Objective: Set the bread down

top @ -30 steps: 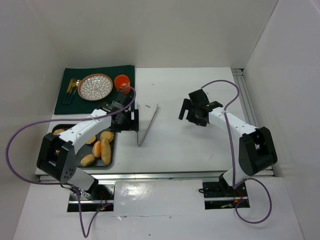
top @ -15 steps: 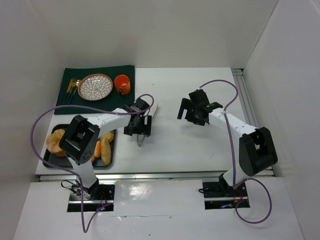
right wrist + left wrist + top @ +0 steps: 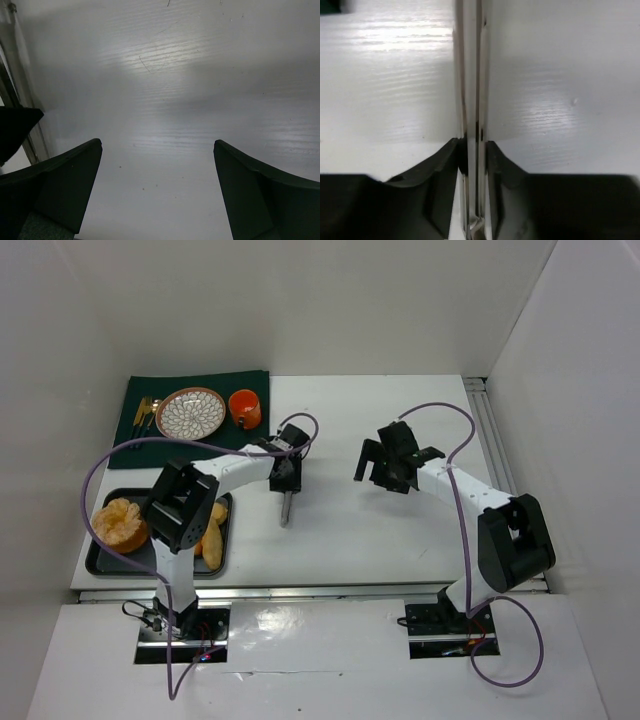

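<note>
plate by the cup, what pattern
The plate has a white petal pattern on brown; best in the top external view.

The left arm point(image 3: 215, 475) folds sharply at its raised elbow, and its white forearm runs out level to the left gripper point(image 3: 287, 478), which points down. Its two black fingers point(image 3: 445, 160) stand nearly together, pressed from either side against a thin, bright two-bladed metal tool point(image 3: 287, 508) that runs forward from between them. The right arm point(image 3: 470, 495) stretches out with its wrist bent down. On it, the right gripper point(image 3: 157, 145) hangs with its dark fingers point(image 3: 70, 170) spread wide, nothing between them.
</note>
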`<action>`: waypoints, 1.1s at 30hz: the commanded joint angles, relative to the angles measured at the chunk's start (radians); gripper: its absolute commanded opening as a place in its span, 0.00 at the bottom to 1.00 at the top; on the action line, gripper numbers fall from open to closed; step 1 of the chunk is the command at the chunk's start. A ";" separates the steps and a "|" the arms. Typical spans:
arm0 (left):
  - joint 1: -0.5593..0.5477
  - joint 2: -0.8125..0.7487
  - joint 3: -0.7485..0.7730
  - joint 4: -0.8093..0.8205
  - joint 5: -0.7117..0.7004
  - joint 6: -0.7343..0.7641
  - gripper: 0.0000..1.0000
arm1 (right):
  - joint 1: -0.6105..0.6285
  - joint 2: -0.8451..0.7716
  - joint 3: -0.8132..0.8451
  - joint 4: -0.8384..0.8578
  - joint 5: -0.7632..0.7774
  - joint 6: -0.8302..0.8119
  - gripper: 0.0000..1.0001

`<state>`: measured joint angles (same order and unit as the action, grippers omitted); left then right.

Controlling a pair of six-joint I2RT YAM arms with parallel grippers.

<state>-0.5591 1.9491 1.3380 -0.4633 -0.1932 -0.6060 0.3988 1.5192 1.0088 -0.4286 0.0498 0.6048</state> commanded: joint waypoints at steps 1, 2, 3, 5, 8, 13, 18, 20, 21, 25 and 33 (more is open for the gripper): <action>-0.004 -0.031 0.017 -0.034 -0.054 0.012 0.38 | 0.003 -0.050 0.001 0.028 0.021 -0.004 1.00; -0.004 -0.053 0.016 -0.050 -0.054 0.012 0.23 | 0.003 -0.062 -0.009 0.028 0.021 -0.004 1.00; -0.004 -0.099 0.026 -0.072 -0.066 0.012 0.17 | 0.003 -0.062 -0.009 0.028 0.021 -0.004 1.00; -0.013 -0.153 0.039 -0.156 -0.078 0.028 0.10 | 0.003 -0.062 -0.009 0.028 0.021 -0.004 1.00; -0.013 -0.284 0.052 -0.306 -0.078 0.006 0.01 | 0.003 -0.062 -0.009 0.016 0.033 -0.004 1.00; -0.013 -0.505 0.015 -0.562 -0.097 -0.124 0.02 | 0.003 -0.071 -0.009 0.025 0.033 -0.004 1.00; 0.033 -0.695 -0.011 -0.854 -0.181 -0.314 0.11 | 0.003 -0.071 -0.009 0.048 0.004 -0.014 1.00; 0.060 -0.736 0.001 -0.905 -0.152 -0.299 0.15 | 0.003 -0.071 -0.009 0.048 -0.021 -0.014 1.00; 0.105 -0.757 0.001 -0.905 -0.128 -0.287 0.15 | 0.012 -0.071 -0.009 0.060 -0.021 -0.014 1.00; 0.208 -0.816 -0.034 -0.905 -0.083 -0.258 0.16 | 0.012 -0.062 -0.009 0.070 -0.042 -0.023 1.00; 0.384 -0.796 -0.002 -0.905 -0.132 -0.246 0.36 | 0.012 -0.033 -0.009 0.097 -0.060 -0.023 1.00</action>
<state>-0.2176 1.1400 1.3071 -1.3350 -0.2966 -0.8455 0.4057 1.4944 1.0054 -0.3996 0.0059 0.5926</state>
